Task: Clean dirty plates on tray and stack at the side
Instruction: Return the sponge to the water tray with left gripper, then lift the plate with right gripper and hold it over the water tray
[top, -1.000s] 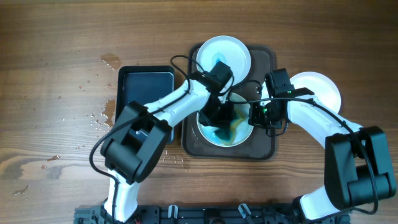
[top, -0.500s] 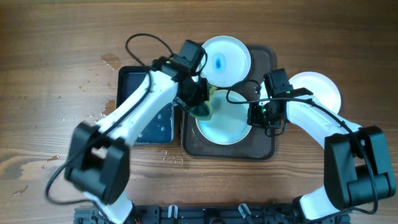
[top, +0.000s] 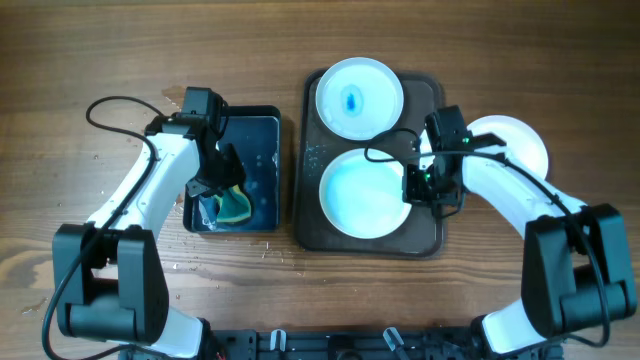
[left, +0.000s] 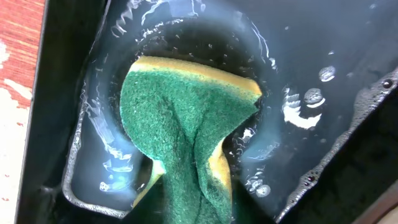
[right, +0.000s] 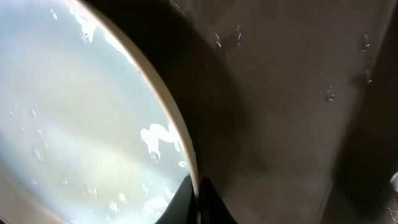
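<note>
The dark brown tray (top: 426, 236) holds two white plates. The far plate (top: 359, 97) has a blue smear at its centre. The near plate (top: 362, 192) is wet and plain. My right gripper (top: 414, 186) is shut on the near plate's right rim (right: 180, 149). A third white plate (top: 515, 141) lies on the table right of the tray. My left gripper (top: 218, 195) is letting go of the green and yellow sponge (left: 180, 130), which dips into the water of the black tray (top: 262, 120).
The black water tray (left: 348, 74) stands just left of the brown tray. Water drops lie on the wood (top: 160, 190) left of it. Cables run over both arms.
My left arm has swung left off the near plate, carrying the sponge into the black water tray. The green and yellow sponge is gone from the near plate. The right arm has stayed.
</note>
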